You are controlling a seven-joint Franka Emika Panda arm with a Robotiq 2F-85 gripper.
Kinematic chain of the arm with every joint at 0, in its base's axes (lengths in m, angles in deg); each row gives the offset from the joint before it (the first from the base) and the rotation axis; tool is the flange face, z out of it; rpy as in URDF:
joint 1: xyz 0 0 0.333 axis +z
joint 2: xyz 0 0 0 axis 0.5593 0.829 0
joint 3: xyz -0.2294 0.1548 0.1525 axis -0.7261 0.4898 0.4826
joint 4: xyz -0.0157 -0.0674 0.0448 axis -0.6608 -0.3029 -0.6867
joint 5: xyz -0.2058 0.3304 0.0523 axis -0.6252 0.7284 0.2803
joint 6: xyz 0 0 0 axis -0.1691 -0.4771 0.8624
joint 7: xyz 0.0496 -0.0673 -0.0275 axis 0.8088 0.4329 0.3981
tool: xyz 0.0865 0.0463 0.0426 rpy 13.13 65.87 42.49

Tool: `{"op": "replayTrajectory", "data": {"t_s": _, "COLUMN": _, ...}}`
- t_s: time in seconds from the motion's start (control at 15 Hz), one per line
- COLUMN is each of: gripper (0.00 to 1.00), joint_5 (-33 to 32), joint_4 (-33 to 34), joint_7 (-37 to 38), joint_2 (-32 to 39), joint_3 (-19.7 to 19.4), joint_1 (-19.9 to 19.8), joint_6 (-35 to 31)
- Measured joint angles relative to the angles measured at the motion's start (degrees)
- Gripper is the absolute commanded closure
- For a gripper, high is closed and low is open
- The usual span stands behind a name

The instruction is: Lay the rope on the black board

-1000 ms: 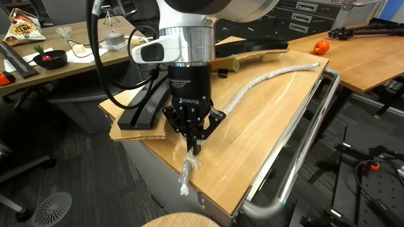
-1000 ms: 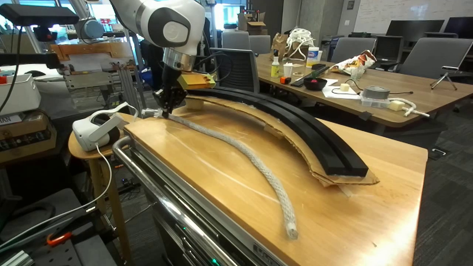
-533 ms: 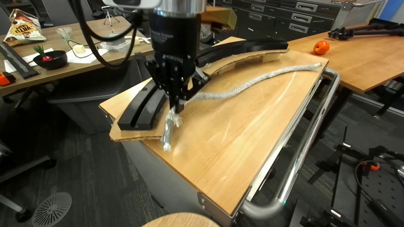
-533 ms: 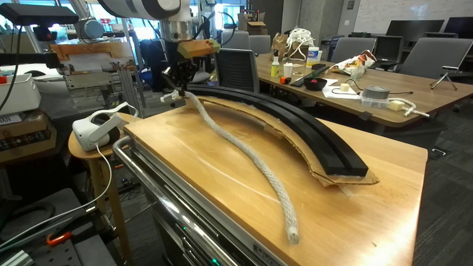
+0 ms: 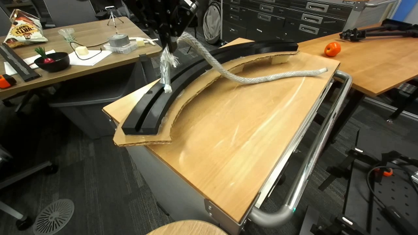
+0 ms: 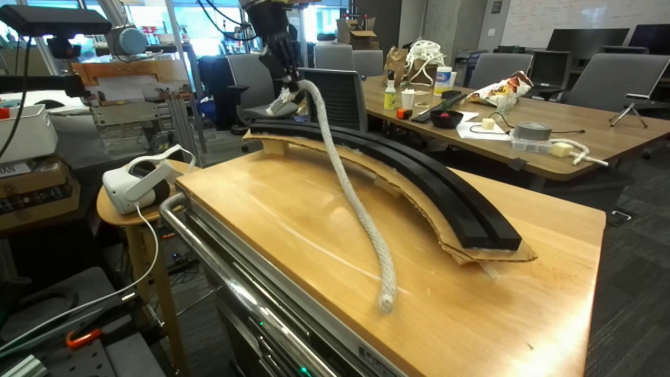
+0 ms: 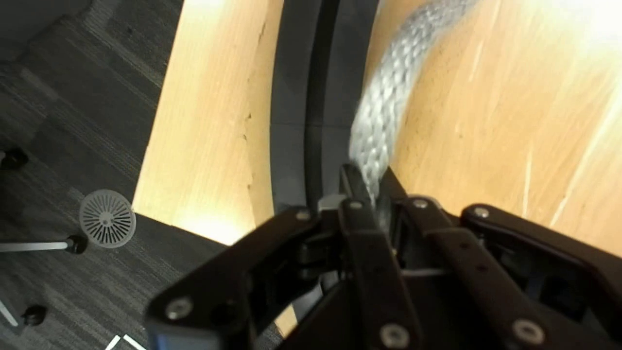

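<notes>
The gripper [image 7: 370, 185] holds the rope [image 6: 361, 210] up near its frayed end [image 5: 166, 70]

Closest, in the wrist view, the fingers [image 7: 357, 216] are narrow, with the rope pinched between them. From there the thick, whitish-grey rope runs toward 1 o'clock. The black board [image 7: 291, 121] is just beside it, toward 11 o'clock. In an exterior view, the messy frayed end pokes out below the fingers and hangs toward 6 o'clock.

In an exterior view, a shiny metal rail [image 6: 251, 302] is nearest, at 7 o'clock. The rope's plain end [image 6: 386, 302] sits on the wooden tabletop [image 6: 303, 217] at 5 o'clock. A white headset [image 6: 118, 186] sits on a round stool [image 6: 109, 210] at 9 o'clock. The rope starts along the tabletop, then slopes up toward 11 o'clock, to the gripper up in the air. It passes in front of the black board, and I cannot tell if the two touch. The black board bends like a rainbow from 10 o'clock, past 12, to between 3 and 4, and it lies on cardboard [image 6: 502, 255].

Farther off, at 2 o'clock, a brown table [image 6: 617, 131] holds a black bowl [image 6: 446, 121] and a bag of chips [image 6: 502, 90]. Farther still is a whiteboard [image 6: 560, 18], near 2 o'clock too.
</notes>
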Motion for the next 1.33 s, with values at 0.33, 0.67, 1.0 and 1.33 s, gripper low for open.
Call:
{"op": "replayTrajectory", "data": {"t_s": 0.33, "gripper": 0.97, "joint_5": 7.84, "joint_4": 11.18, "joint_7": -3.78, "joint_2": 10.32, "joint_3": -0.17, "joint_1": -1.18, "joint_6": 4.10}}
{"op": "replayTrajectory", "data": {"t_s": 0.67, "gripper": 0.97, "joint_5": 17.63, "joint_4": 20.87, "joint_7": -4.97, "joint_2": 17.50, "joint_3": 0.04, "joint_1": -2.52, "joint_6": 10.13}}
{"op": "replayTrajectory", "data": {"t_s": 1.0, "gripper": 0.97, "joint_5": 23.32, "joint_4": 27.02, "joint_7": -5.49, "joint_2": 20.70, "joint_3": 0.22, "joint_1": -3.32, "joint_6": 17.03}}
{"op": "replayTrajectory", "data": {"t_s": 1.33, "gripper": 0.97, "joint_5": 24.09, "joint_4": 30.80, "joint_7": -6.21, "joint_2": 22.67, "joint_3": 0.53, "joint_1": -3.21, "joint_6": 22.25}}
